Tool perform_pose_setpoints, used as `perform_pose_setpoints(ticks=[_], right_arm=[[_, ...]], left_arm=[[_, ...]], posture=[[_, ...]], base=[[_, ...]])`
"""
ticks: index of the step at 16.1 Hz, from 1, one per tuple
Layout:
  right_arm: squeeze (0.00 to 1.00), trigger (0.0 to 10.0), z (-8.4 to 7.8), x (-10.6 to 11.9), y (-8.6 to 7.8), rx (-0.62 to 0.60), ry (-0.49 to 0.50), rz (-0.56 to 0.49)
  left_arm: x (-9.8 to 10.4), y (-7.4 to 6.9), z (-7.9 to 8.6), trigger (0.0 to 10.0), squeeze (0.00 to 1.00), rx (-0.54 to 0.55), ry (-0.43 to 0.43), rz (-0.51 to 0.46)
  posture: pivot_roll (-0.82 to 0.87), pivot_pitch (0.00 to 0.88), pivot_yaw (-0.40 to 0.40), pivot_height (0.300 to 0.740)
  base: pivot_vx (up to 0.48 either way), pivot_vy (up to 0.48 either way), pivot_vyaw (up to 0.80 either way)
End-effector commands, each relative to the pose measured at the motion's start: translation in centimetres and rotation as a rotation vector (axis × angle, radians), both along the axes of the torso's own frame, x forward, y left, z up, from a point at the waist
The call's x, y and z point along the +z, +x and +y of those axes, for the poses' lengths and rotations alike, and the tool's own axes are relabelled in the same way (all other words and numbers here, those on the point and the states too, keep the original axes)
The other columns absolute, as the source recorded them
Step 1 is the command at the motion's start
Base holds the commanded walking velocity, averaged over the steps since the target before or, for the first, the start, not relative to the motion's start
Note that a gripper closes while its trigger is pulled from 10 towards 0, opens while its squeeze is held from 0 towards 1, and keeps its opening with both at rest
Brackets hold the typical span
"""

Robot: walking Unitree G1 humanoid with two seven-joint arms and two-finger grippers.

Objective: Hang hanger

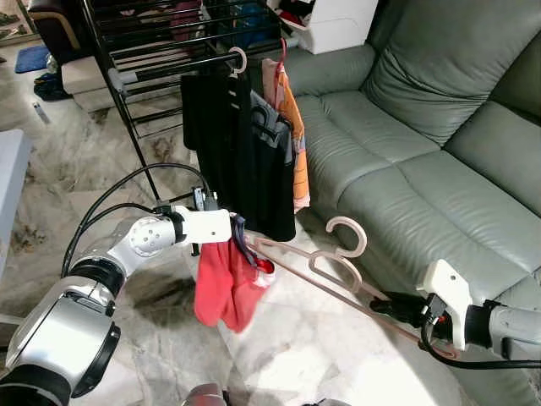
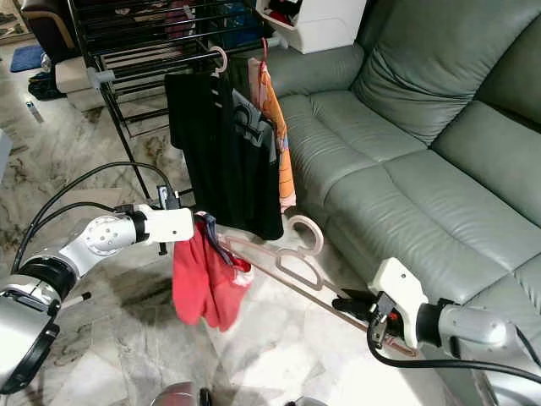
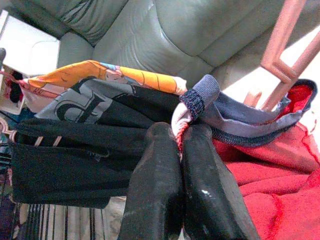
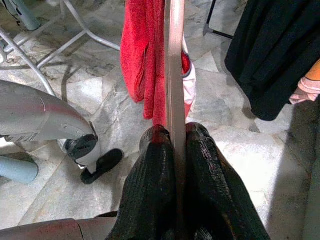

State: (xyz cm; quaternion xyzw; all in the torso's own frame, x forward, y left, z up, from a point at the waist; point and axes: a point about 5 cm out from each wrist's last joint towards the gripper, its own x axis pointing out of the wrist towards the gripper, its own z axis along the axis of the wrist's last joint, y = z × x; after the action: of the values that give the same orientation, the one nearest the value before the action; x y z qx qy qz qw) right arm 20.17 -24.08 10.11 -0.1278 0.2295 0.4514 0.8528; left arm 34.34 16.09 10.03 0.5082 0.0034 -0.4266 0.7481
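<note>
Left eye view: on the left, the left gripper (image 1: 235,230) reaches out from its silver arm with its two black fingers (image 3: 155,190) pressed narrowly together on the blue-grey ribbed collar of a red fabric garment (image 1: 226,288), which hangs limp below them over the pale marble floor (image 1: 330,347). The collar bunches up right at the fingertips, and one end of the pale pink plastic hanger (image 1: 338,258) passes through the neck of that garment just beside them. The hanger lies tilted, sloping down from the left gripper towards the right gripper (image 1: 390,306), its curled hook standing up near the middle, above two open looped cut-outs in its thin flat body. Behind it stands a black metal drying rack (image 1: 152,51) of thin parallel bars, and from its front rail hang a black shirt (image 1: 228,152) on a pink hook and an orange patterned cloth (image 1: 292,127) on a red hook. To the right, the right gripper's fingers (image 4: 155,190) are closed on the hanger's upper arm, the pink strip running straight out between them towards the red garment. A grey-green leather sofa (image 1: 423,152) with smooth, softly creased cushions lies along the right side, close behind the right arm.
</note>
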Motion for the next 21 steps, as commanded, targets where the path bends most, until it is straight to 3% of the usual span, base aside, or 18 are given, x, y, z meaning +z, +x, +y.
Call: perform_pose_setpoints(ticks=[1, 4, 9, 12, 21], right_arm=[[0.0, 10.0, -0.5, 1.0, 0.7, -0.009, -0.011, -0.058], [0.0, 10.0, -1.1, 1.8, 1.6, -0.041, -0.026, -0.124], [0.0, 10.0, -1.8, 1.0, -0.1, 0.032, -0.053, 0.036], [0.0, 10.0, -1.9, 0.8, -0.5, 0.05, -0.055, 0.065], [0.0, 10.0, -1.5, 0.4, 0.6, 0.028, -0.07, 0.005]], left_arm=[[0.8, 0.4, 0.3, 10.0, 0.0, 0.011, -0.009, -0.019], [0.5, 0.3, 0.4, 10.0, 0.0, 0.017, -0.002, -0.007], [0.3, 0.2, 0.6, 10.0, 0.0, 0.022, 0.001, 0.001], [0.2, 0.1, 0.6, 10.0, 0.0, 0.023, 0.002, 0.006], [0.4, -0.2, -0.2, 10.0, 0.0, -0.042, -0.03, 0.014]], posture=[[-0.12, 0.0, 0.034, 0.74], [-0.12, 0.0, 0.035, 0.74], [-0.12, 0.0, 0.034, 0.74], [-0.12, 0.0, 0.034, 0.74], [-0.11, 0.0, 0.031, 0.74]], base=[[0.0, 0.0, 0.0], [0.0, 0.0, 0.0], [0.0, 0.0, 0.0], [0.0, 0.0, 0.0], [0.0, 0.0, 0.0]])
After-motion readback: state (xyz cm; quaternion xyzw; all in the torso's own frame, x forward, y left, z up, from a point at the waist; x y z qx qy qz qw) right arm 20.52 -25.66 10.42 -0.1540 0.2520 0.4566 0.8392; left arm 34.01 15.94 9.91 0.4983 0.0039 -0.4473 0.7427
